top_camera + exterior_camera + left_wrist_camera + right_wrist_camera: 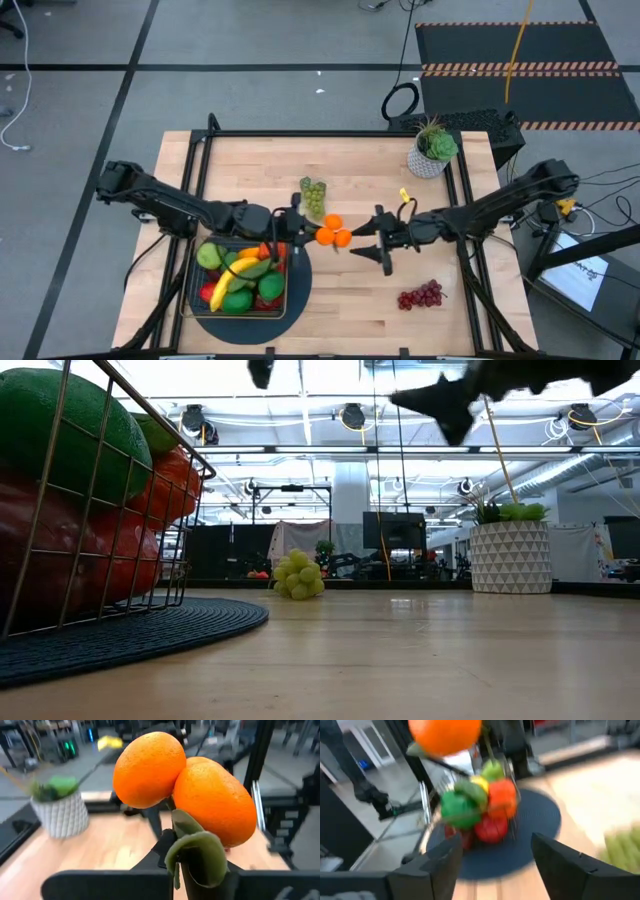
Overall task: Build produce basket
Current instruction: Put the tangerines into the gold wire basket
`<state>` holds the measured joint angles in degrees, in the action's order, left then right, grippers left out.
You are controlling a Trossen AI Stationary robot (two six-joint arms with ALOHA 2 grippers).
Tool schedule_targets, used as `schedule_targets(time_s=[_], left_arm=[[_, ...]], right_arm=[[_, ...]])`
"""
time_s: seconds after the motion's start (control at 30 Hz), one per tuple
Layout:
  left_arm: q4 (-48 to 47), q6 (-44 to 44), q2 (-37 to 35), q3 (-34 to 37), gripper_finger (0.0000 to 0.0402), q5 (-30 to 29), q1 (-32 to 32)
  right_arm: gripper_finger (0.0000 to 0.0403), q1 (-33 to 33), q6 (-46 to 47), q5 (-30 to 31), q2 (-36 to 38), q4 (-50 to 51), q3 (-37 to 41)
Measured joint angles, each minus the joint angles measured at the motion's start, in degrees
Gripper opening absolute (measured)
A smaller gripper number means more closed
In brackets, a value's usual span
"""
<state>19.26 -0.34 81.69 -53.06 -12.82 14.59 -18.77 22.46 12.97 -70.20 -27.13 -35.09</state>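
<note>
While reaching in from the table's left edge, left gripper (296, 234) held above the basket's (196, 262) far right corner, clamped on the green leaf of a cluster of three oranges (333, 232). Oranges raised off the wood, jutting past the fingertips toward the right gripper (382, 240). Right arm stretched in from the right edge, jaws parted and empty, just short of the fruit. Basket full on the round mat (298, 280) by the near edge. Green grapes (313, 196) near mid-table, purple grapes (421, 295) toward the near right, potted plant (433, 148) at the far right corner. Grip point visible below the fruit in the left wrist view.
</note>
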Motion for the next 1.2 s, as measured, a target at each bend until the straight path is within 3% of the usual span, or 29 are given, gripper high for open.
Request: schedule_targets(time_s=[0.17, 0.53, 0.77, 1.0, 1.2], left_arm=[[-18.8, -4.6, -8.4, 0.0, 0.0019, -0.2, 1.4], [-61.3, -30.9, -22.3, 0.0, 0.0025, -0.6, 11.3], [-72.1, -43.4, -26.9, 0.0, 0.0025, -0.8, 18.3], [-83.1, -45.1, -27.8, 0.0, 0.0026, 5.3, 22.1], [-87.7, -49.3, -27.7, 0.0, 0.0026, 5.0, 22.3]], right_arm=[[0.0246, -2.5, 5.4, 0.3, 7.6, 14.0, 0.0], [0.0233, -4.5, 0.3, 0.6, 10.5, 16.0, 0.0], [0.0233, -3.4, -0.9, 0.7, 10.3, 15.8, 0.1], [0.0233, -3.3, -2.2, 0.7, 10.3, 15.6, 0.1], [0.0233, -3.4, -1.8, 4.1, 10.3, 15.4, 0.1]])
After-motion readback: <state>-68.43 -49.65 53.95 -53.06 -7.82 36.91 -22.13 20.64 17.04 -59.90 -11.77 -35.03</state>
